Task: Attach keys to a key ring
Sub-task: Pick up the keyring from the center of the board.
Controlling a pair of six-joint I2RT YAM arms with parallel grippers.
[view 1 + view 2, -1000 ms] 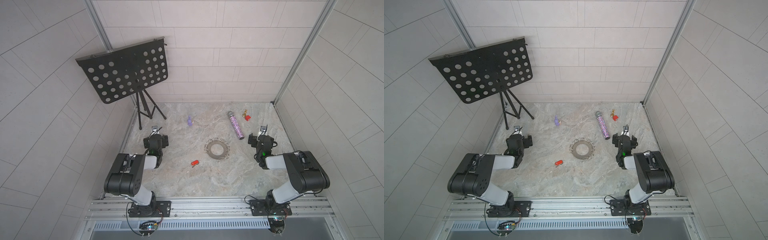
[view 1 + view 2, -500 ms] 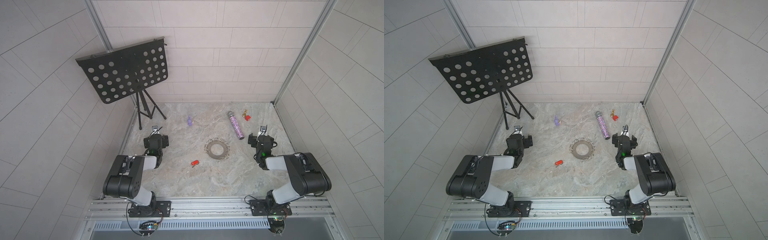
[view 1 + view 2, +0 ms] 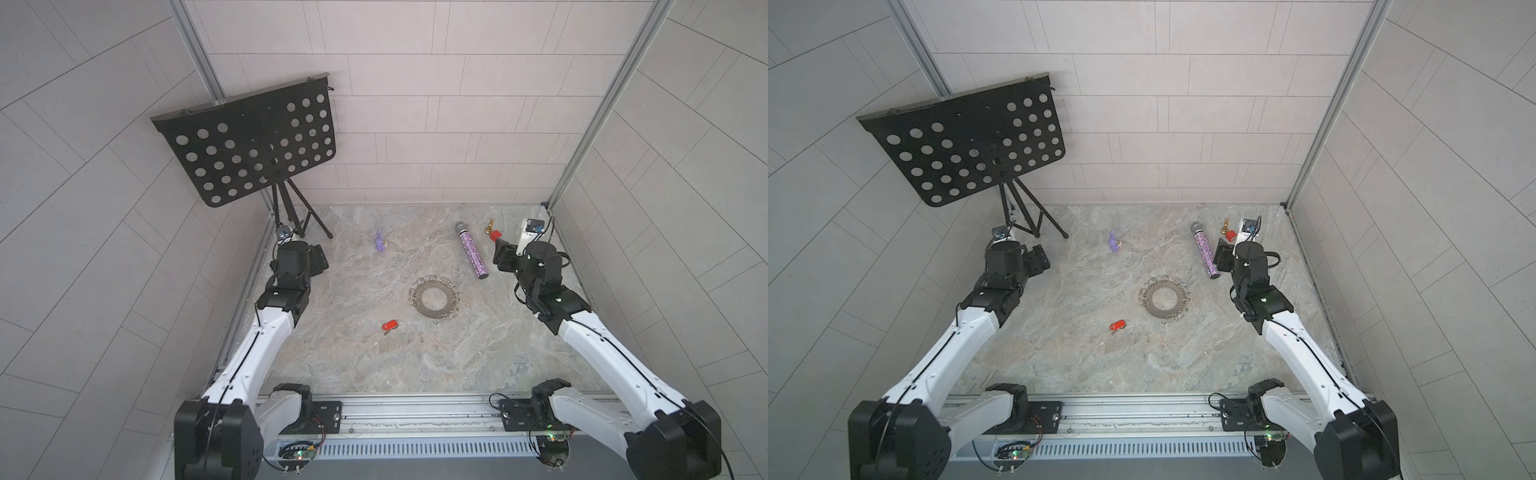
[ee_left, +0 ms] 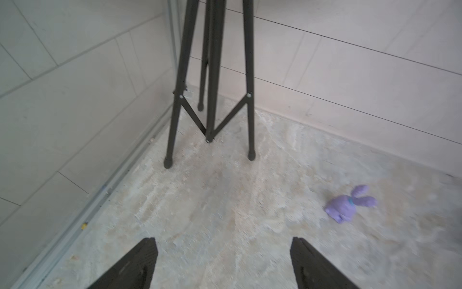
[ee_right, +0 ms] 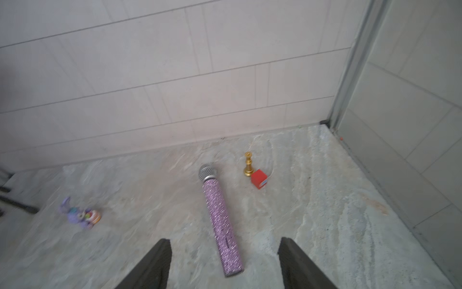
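Key ring (image 3: 434,299), a flat grey disc fringed with small wire loops, lies flat on the marbled tabletop (image 3: 353,365) just right of the frame's middle in both top views. The key (image 3: 389,325) with its red tag lies near it, to its lower left and not touching it. Neither sits between any fingers. The left gripper (image 3: 319,259) hangs at the left-centre of the frame by the feet of the black music stand (image 3: 249,145), well apart from both. Its wrist view shows the fingers (image 4: 132,270) spread, with only bare surface between them. The right gripper (image 3: 500,257) is at the right-centre, up and to the right of the disc, beside the glittery purple microphone (image 3: 471,253). Its fingers (image 5: 152,267) are also parted and grasp nothing, and the microphone lies on the surface beyond them. A purple toy (image 3: 379,242), a gold chess piece (image 3: 491,225) and a red cube (image 3: 494,236) lie toward the back wall.
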